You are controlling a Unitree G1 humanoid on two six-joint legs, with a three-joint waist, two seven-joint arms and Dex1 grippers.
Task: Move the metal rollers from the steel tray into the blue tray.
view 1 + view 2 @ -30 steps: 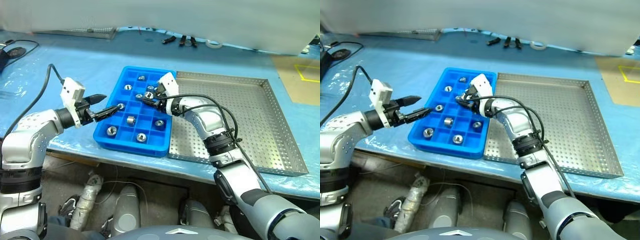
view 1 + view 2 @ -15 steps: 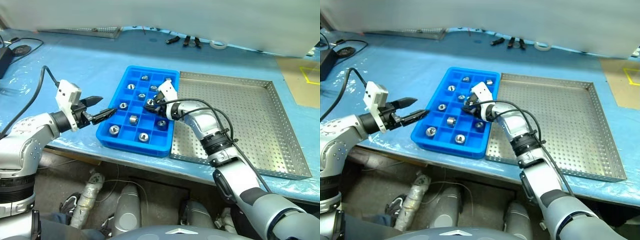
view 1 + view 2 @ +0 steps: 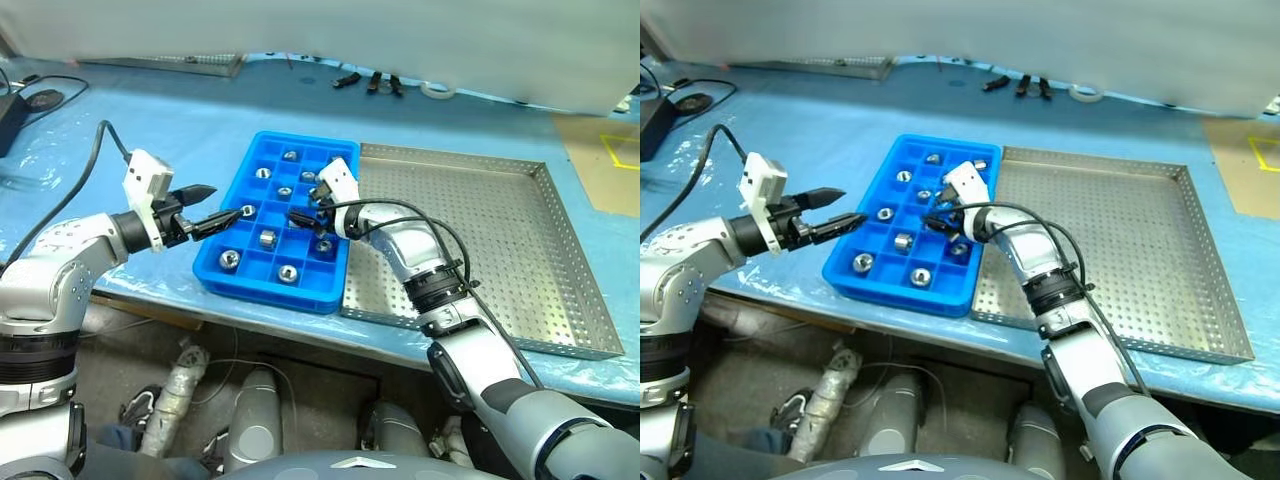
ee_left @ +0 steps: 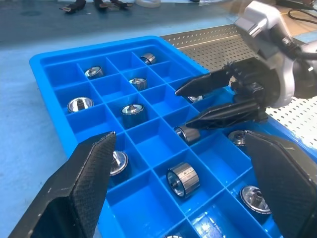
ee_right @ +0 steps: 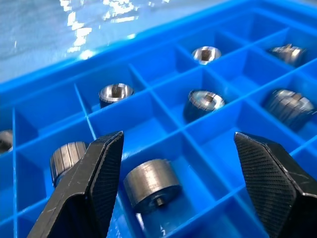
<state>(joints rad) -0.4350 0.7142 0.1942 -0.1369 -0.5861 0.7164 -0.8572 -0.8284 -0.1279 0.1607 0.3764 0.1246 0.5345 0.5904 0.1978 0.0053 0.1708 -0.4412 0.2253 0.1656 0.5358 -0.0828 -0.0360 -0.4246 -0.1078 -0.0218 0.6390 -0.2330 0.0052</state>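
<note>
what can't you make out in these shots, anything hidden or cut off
- Blue tray: in the head views the right gripper covers some middle compartments, so the metal rollers cannot be counted.
- Steel tray: the right arm crosses its near left corner; whether a roller lies there is hidden.
- Right wrist view: tray cut off by every edge.
- Small dark items at the table's far edge: too small to identify.

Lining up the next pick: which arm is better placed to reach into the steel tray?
Right. The right gripper, open, hangs over the blue tray on its side nearest the steel tray; the left gripper hangs at the opposite edge.
</note>
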